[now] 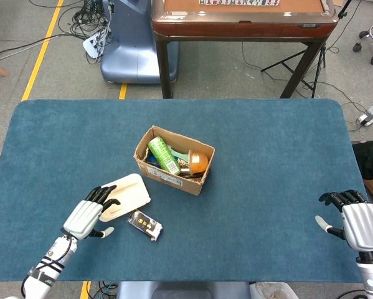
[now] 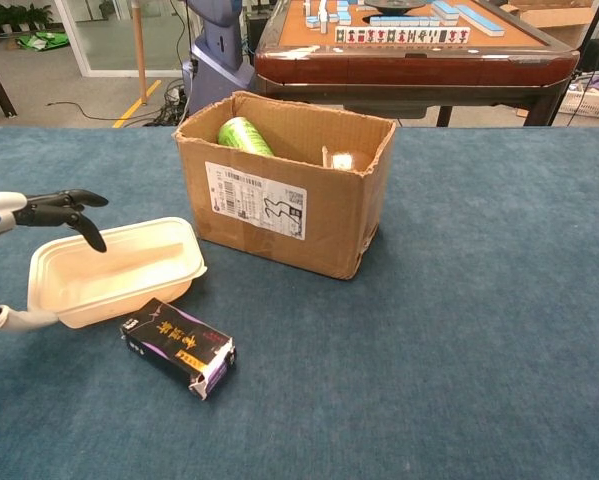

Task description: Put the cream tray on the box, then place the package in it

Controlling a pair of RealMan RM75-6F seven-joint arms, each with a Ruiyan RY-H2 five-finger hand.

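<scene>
The left robot hand (image 1: 89, 215) is held open, fingers above and thumb below the cream tray's (image 2: 114, 270) near end, beside the package (image 2: 179, 346) and cardboard box (image 2: 284, 185).

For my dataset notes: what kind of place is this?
Probably an indoor robot lab or test room: loose cables on the floor, yellow floor tape, and a mahjong table behind the blue-covered worktable.
</scene>
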